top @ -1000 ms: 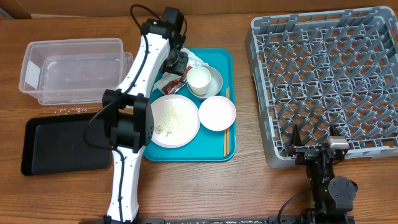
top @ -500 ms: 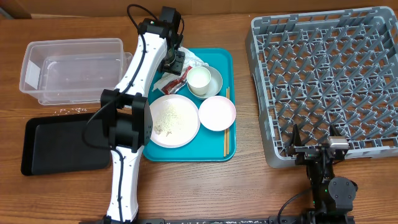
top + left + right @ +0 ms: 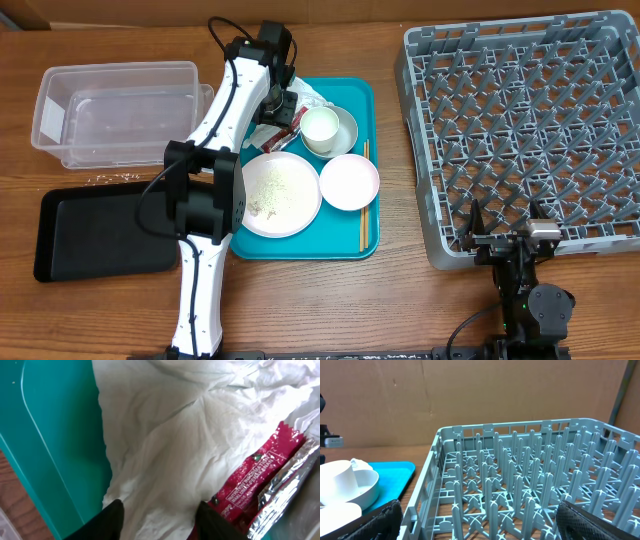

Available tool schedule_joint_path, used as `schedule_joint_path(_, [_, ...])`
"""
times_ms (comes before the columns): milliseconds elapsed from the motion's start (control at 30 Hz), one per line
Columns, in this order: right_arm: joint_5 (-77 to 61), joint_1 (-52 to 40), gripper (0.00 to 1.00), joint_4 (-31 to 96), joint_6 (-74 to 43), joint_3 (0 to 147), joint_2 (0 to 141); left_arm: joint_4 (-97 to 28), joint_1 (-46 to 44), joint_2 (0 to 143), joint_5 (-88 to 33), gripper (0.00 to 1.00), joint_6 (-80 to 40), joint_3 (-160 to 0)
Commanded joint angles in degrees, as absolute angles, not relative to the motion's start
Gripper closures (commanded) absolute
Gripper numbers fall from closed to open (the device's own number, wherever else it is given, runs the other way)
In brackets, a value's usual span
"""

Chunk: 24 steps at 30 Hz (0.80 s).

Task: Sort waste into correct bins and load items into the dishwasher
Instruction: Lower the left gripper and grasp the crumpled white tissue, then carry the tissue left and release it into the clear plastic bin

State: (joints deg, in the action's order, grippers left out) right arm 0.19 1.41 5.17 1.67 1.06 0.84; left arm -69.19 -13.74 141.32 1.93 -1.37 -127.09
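Note:
My left gripper (image 3: 286, 106) is open and low over the back left of the teal tray (image 3: 355, 95). In the left wrist view its fingertips (image 3: 111, 519) straddle the crumpled white napkin (image 3: 165, 445), with the gripper's gap (image 3: 160, 522) over the paper. The red snack wrapper (image 3: 250, 477) lies just right of the napkin, and shows in the overhead view (image 3: 276, 135). The white cup (image 3: 320, 125) sits in the grey bowl (image 3: 345, 125). The large plate (image 3: 280, 193) carries rice crumbs. The small plate (image 3: 349, 182) and chopsticks (image 3: 363, 215) lie on the tray. My right gripper (image 3: 505, 242) is open and empty at the rack's (image 3: 525, 130) front edge.
The clear tub (image 3: 115, 110) stands at the far left, the black tray (image 3: 100, 235) in front of it. A few crumbs (image 3: 110, 178) lie on the table between them. The right wrist view shows the rack (image 3: 530, 475), cup (image 3: 337, 477) and teal tray (image 3: 395, 472).
My left gripper has shifted slightly over the napkin at the tray's back left. Nothing was taken hold of. The right arm has not moved.

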Motion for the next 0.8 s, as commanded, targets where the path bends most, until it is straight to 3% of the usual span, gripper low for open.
schedule_joint_path(0, [-0.12, 1.63, 0.0, 4.82, 1.52, 0.47, 0.16, -68.9, -13.5, 142.39, 1.89, 0.57, -1.3, -126.69])
schedule_joint_path(267, [-0.12, 1.63, 0.0, 4.82, 1.52, 0.47, 0.16, -71.7, -13.5, 142.39, 1.87, 0.96, -1.69, -129.84])
schedule_joint_path(767, [-0.12, 1.63, 0.0, 4.82, 1.52, 0.47, 0.16, -79.57, -13.52, 142.39, -2.02, 0.96, -6.5, -145.84])
